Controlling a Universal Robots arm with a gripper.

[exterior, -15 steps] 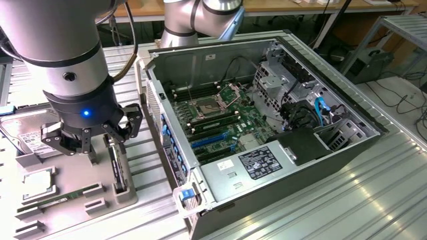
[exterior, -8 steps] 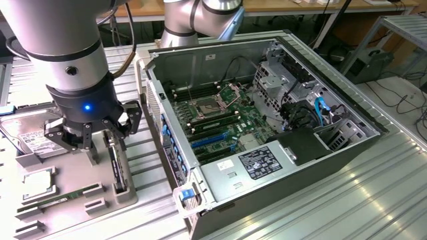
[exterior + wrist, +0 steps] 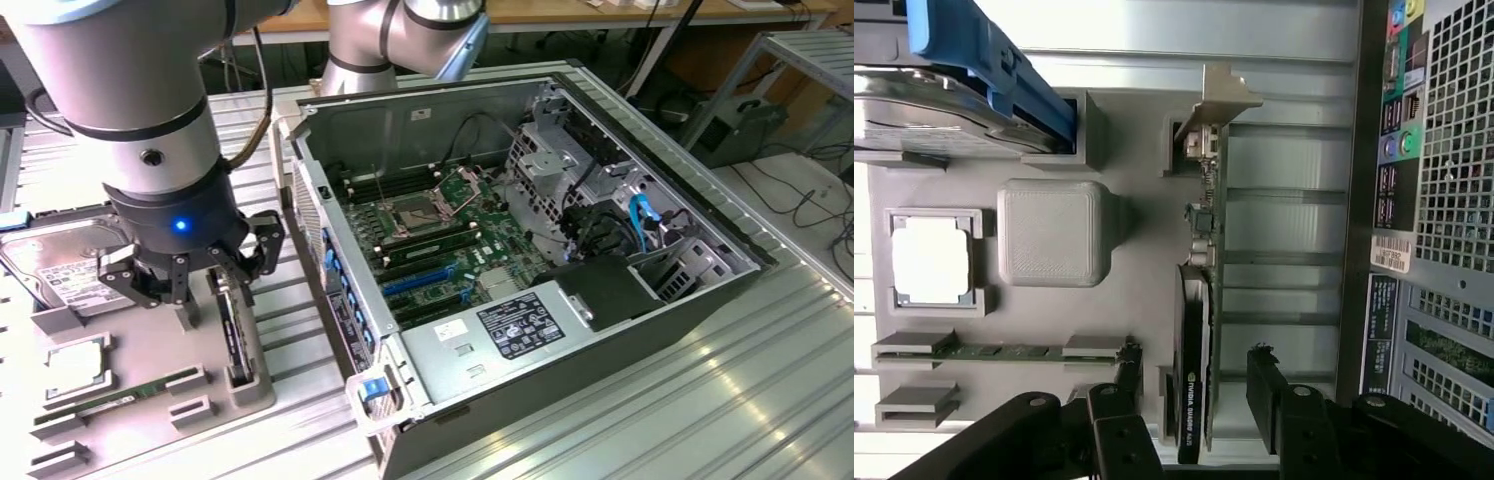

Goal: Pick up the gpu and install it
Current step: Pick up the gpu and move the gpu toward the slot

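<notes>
pincer (image 3: 1194,405) first: we see it spread wide, one black finger (image 3: 1116,415) on each side of the gpu (image 3: 1192,360), with nothing in its grasp. we cannot tell whether the pads reach down to the level of the card's faces.

the gpu sits in the lower left of the exterior view, standing on its long edge in a narrow slot of the grey tray (image 3: 147,365). we judge this upright seat is there to offer both flat faces to the fingers, and the wide spread to let them pass the card without knocking it.

the card is thin and dark, with a black cover bearing pale lettering, a green board edge behind it, and a pale metal bracket (image 3: 1219,100) at the far end.

around it, the same tray holds a slim memory stick (image 3: 120,395), a square processor (image 3: 932,260) and a silver hard drive (image 3: 60,270), each in its own recess and well apart from the card. just beside the tray, filling the middle of the exterior view, lies the open computer case (image 3: 441,110), its blue slots (image 3: 420,280) facing up.
</notes>
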